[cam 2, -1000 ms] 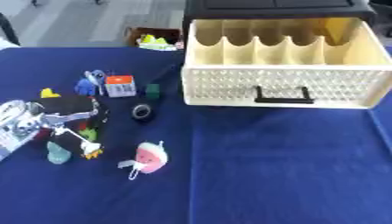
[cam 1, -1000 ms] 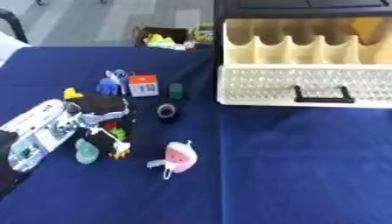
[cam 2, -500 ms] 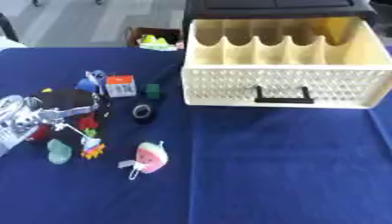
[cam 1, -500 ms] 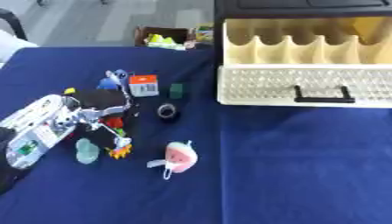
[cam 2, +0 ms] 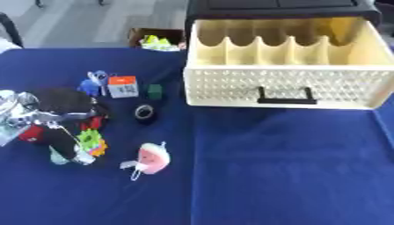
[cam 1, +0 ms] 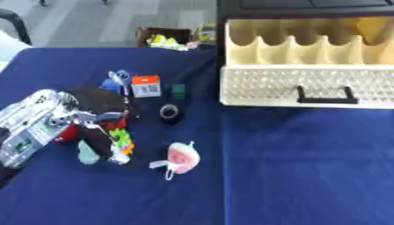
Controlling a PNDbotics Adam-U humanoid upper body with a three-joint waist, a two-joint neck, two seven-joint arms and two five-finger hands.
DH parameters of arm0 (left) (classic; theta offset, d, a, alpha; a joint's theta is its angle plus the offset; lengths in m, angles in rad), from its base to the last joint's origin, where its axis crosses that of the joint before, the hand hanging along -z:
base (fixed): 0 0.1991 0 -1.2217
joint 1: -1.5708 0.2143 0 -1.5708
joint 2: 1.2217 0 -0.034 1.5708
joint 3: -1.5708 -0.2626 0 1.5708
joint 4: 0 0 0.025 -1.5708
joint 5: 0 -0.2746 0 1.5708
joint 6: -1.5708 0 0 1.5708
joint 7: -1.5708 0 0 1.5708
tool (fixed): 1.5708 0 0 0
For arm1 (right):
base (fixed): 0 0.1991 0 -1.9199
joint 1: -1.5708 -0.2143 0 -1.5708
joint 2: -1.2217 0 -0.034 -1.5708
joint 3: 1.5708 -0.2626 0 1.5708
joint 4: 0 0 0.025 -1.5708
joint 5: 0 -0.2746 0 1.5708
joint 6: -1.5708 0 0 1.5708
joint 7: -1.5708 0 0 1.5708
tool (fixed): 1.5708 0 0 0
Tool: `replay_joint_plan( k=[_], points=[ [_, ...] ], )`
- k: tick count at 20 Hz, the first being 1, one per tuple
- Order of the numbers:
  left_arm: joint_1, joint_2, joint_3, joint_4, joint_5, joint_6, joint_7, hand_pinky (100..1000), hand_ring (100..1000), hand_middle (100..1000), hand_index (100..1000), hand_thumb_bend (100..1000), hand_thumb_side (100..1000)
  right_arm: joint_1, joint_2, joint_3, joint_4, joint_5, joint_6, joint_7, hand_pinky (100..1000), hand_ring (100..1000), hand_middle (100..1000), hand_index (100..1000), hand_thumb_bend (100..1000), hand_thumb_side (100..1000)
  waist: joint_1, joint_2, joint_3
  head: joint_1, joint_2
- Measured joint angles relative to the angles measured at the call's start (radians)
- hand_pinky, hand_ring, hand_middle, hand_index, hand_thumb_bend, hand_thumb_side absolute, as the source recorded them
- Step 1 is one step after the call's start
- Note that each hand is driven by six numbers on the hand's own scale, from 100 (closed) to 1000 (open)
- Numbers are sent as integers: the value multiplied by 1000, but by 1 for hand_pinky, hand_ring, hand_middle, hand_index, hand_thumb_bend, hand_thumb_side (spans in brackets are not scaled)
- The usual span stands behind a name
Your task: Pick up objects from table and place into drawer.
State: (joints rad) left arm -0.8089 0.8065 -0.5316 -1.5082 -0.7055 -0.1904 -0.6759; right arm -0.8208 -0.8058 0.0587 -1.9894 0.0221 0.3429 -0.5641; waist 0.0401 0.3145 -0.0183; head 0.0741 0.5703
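My left hand (cam 1: 91, 107), black and silver, reaches in from the left edge and hovers over a cluster of small toys. Its fingers (cam 1: 101, 141) spread downward, relaxed, holding nothing I can see. Under and beside them lie a red thing (cam 1: 67, 132), a green and orange toy (cam 1: 121, 137) and a teal piece (cam 1: 87, 153). Farther off are a blue figure (cam 1: 117, 79), an orange and white box (cam 1: 146, 85), a green cube (cam 1: 178, 90), a black tape roll (cam 1: 171, 112) and a pink and white round toy (cam 1: 182, 157). The cream drawer (cam 2: 281, 81) stands pulled open at the back right.
The drawer has several divided compartments and a black handle (cam 2: 285, 96), under a black cabinet top (cam 2: 277, 6). A cardboard box (cam 1: 165, 38) with yellow-green things stands beyond the table's far edge. Blue cloth (cam 1: 308, 167) covers the table.
My left hand has opened wider, covering the spot where a yellow piece lay. Its fingers have spread down over the toys.
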Motion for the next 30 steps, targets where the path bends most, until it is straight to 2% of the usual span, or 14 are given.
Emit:
replay_joint_plan(
  k=[5, 11, 14, 22, 26, 30],
  points=[
    [10, 13, 11, -4, -7, 13, -33, 277, 520, 709, 915, 684, 855, 3, 0, 0, 0, -3, 1, -1, 538, 380, 304, 623, 100, 1000, 0, -2, 4, 3, 0],
    [25, 16, 11, 24, -31, 54, -29, 233, 492, 682, 897, 642, 832, 3, 0, -1, 0, -4, -1, -3, 537, 382, 305, 622, 100, 1000, -6, -2, 0, 4, 0],
    [30, 11, 7, 49, -27, 76, -25, 196, 485, 666, 886, 602, 795, 3, 0, -2, 0, -5, -4, -6, 538, 382, 305, 622, 100, 1000, -9, -2, -1, 4, -1],
    [45, -16, -4, 92, 13, 137, 29, 172, 491, 664, 866, 489, 671, 2, 0, -3, 0, -7, -4, -12, 539, 383, 305, 622, 100, 1000, -17, 0, -3, 5, -1],
    [46, -24, -7, 108, 18, 149, 61, 162, 490, 660, 843, 445, 640, 2, 0, -3, 0, -7, -4, -13, 540, 383, 306, 621, 100, 1000, -18, 1, -4, 6, -2],
    [47, -25, -7, 115, 20, 152, 92, 149, 492, 643, 818, 365, 559, 2, 0, -4, 0, -7, -4, -14, 540, 383, 305, 621, 100, 1000, -20, 3, -4, 7, -2]
  ],
)
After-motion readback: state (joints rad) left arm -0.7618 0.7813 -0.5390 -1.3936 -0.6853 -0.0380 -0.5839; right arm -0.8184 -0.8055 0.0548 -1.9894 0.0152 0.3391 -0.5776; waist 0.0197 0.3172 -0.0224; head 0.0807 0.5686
